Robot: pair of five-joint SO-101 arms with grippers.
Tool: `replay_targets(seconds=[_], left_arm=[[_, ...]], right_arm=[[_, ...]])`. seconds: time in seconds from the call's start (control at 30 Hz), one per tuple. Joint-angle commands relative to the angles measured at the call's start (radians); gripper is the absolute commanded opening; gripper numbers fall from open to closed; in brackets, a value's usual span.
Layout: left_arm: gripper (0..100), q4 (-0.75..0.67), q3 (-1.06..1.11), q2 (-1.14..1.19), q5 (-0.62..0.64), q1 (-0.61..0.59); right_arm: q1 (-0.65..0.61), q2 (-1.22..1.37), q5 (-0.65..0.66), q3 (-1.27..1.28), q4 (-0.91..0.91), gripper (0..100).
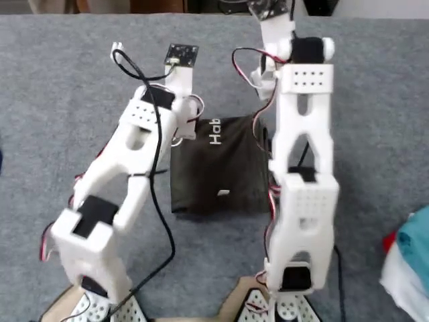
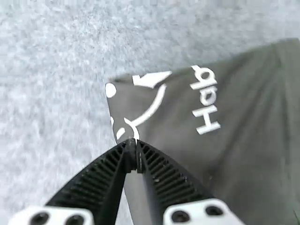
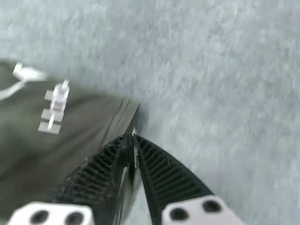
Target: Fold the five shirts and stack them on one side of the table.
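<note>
While the grey worktop (image 1: 60, 80) carried it between the two arms, the dark shirt (image 1: 218, 168) lay flat as a folded rectangle.
Light, limp and several layers thick, it would probably sag and fall open if raised by one point, so its edge corners looked the sensible holds. A heap of coloured garments (image 1: 410, 258) sat at the worktop's edge, well apart. The left end effector (image 2: 132, 154) was pinched together on nothing above the edge beside the white print, and the right end effector (image 3: 132, 140) was shut and empty above a layered corner.
</note>
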Motion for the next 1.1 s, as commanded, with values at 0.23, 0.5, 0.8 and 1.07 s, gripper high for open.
replay_targets(seconds=[0.23, 0.5, 0.8, 1.07], left_arm=[[2, -0.006, -0.443, 0.401, 0.008, -0.023], [2, 0.163, -0.740, 0.613, 0.006, -0.023], [2, 0.265, -0.984, 0.785, 0.003, -0.061], [2, 0.407, -1.158, 0.832, 0.003, -0.064]], right_arm=[[-0.022, -0.519, 0.002, 1.007, -0.201, 0.5], [-0.016, -0.535, 0.008, 1.331, -0.443, 0.5], [0.114, -0.535, 0.048, 1.429, -0.582, 0.5], [0.108, -0.545, 0.074, 1.417, -0.574, 0.5]])
